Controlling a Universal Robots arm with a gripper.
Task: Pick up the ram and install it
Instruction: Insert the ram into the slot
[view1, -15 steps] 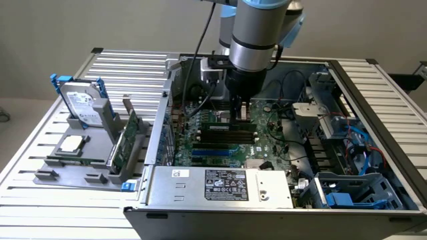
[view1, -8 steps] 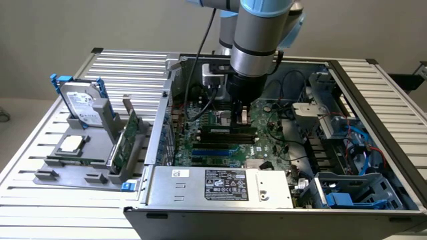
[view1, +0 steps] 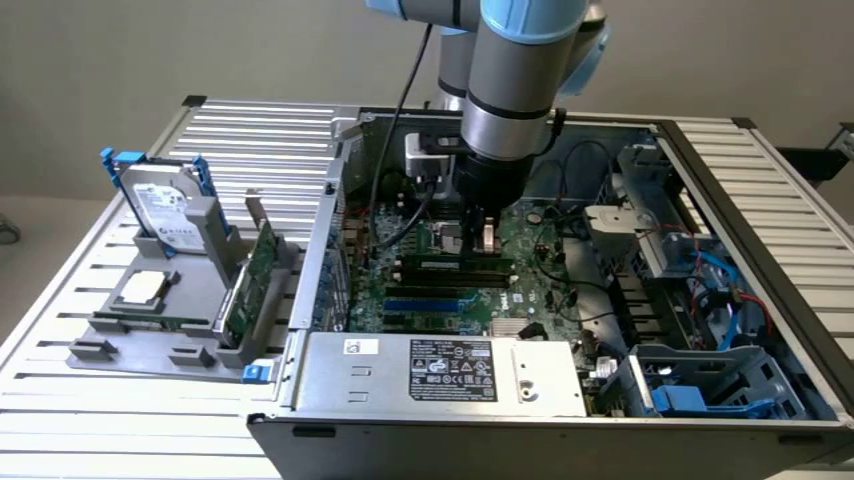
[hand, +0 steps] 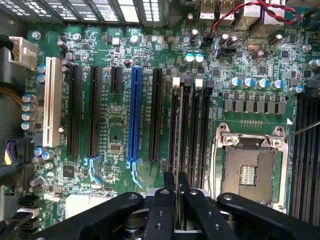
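Green circuit stick, item: the ram (hand: 177, 192), seen edge-on as a thin strip pinched between the two black fingers (hand: 165, 202); from that and the task I take it to be the held part. Location: at the very tip of the pincer (view1: 482, 245), directly beneath the wrist rather than beside it, its long edge in line with the black memory slots (hand: 192, 125) on the motherboard (hand: 120, 150). Whether its lower edge touches a slot or hangs just above one cannot be told

Pincer: narrow, closed on the stick near its middle, pointing straight down inside the open case (view1: 801, 300)

Neighbours, exterior view, clock read from the pincer: power supply (view1: 441, 370) at six o'clock; grey tray (view1: 94, 350) with hard drive (view1: 167, 215) and tall expansion card (view1: 247, 290) at nine o'clock, well apart, on the slatted tabletop (view1: 254, 130). Bare processor socket (hand: 248, 172) just beside the slot bank; blue slot (hand: 134, 115) farther off on the other side

Handling note (judgement): the step in hand is seating. Keep the stick upright and square to one slot, with the notch matched and the white end latches (hand: 175, 81) open. Press straight down and evenly, since a middle grip lets either end ride high. Any tilt risks scraping toward the socket or jamming the stick half-seated
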